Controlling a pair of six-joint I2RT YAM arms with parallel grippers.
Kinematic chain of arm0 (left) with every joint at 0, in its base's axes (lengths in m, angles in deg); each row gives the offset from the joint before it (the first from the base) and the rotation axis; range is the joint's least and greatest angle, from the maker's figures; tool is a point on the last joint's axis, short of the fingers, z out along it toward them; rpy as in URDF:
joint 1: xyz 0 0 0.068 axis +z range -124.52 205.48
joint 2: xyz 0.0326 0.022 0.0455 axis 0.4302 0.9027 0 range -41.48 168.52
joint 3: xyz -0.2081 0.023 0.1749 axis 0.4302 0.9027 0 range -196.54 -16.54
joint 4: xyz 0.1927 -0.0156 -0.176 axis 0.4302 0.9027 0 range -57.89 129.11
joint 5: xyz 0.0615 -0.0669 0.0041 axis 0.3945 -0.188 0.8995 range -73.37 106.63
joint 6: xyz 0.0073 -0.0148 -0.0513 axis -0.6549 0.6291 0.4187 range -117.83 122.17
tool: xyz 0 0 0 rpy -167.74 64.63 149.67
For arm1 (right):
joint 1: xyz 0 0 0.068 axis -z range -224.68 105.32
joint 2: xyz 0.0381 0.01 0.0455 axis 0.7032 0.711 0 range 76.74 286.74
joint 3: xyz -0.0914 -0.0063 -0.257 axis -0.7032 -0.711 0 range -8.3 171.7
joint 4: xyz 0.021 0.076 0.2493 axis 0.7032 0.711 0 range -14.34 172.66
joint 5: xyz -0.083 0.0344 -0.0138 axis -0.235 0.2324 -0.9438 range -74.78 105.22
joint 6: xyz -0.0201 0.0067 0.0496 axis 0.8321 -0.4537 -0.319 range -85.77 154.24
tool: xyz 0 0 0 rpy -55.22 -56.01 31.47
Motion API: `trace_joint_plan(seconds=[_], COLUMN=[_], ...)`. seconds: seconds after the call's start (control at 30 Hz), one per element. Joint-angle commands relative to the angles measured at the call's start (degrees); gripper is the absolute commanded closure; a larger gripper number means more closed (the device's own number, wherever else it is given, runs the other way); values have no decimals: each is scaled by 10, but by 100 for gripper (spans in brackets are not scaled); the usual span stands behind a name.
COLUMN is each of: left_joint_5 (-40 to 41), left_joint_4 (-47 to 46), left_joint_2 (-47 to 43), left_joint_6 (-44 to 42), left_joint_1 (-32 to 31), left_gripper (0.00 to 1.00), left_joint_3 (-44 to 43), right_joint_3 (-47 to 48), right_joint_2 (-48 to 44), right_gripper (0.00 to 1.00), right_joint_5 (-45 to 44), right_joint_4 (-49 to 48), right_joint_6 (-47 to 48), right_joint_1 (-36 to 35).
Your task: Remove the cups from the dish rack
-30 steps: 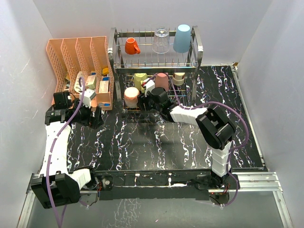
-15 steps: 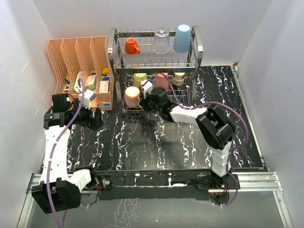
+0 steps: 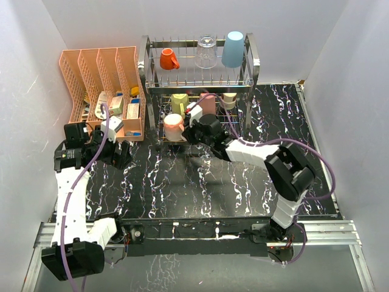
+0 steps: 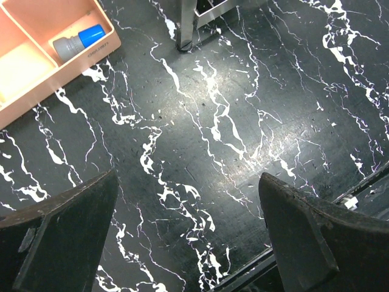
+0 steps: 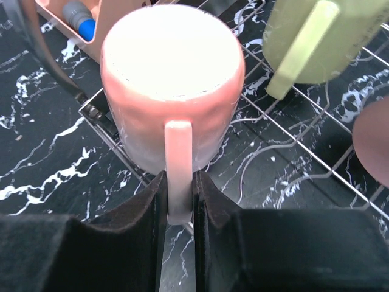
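The chrome dish rack [image 3: 250,67] stands at the back. Its upper tier holds the small orange mug [image 3: 169,59], clear glass [image 3: 206,53] and light blue tumbler [image 3: 233,48]. The lower tier holds the yellow mug [image 3: 179,103], salmon-red cup [image 3: 208,102] and cream cup [image 3: 229,100]. My right gripper [image 3: 188,129] is shut on the handle of the upside-down pale pink mug [image 3: 173,126] at the lower tier's front left corner. In the right wrist view the gripper [image 5: 178,204] clamps the mug [image 5: 173,79]. My left gripper [image 4: 188,234] is open and empty over the table.
The peach slotted organizer [image 3: 97,85] with small items stands left of the rack; its corner shows in the left wrist view [image 4: 36,55] beside a rack foot [image 4: 185,36]. White walls enclose the black marbled table [image 3: 200,182].
My right arm has drawn back to the right, bringing the pink mug slightly right and toward the front. My left arm has shifted a little toward the front.
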Motion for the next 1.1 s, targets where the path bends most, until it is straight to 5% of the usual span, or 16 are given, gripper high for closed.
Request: trace_joint_plan(seconds=[0.0,0.6,1.07], left_joint_5=[-42,-81,-160], left_joint_4=[7,-56,-276], left_joint_2=[-26,-90,-181], left_joint_6=[-32,-114,-135], left_joint_1=[4,3,-14], left_gripper=[3,3,3], left_joint_3=[1,66,204], right_joint_3=[-28,-65,-41], right_joint_2=[-91,-171,-215], right_gripper=[93,93,93], right_joint_5=[-14,-61,-172], right_joint_4=[-86,-57,-6], right_joint_6=[-67,-329,-488], right_joint_1=[1,-18,-78])
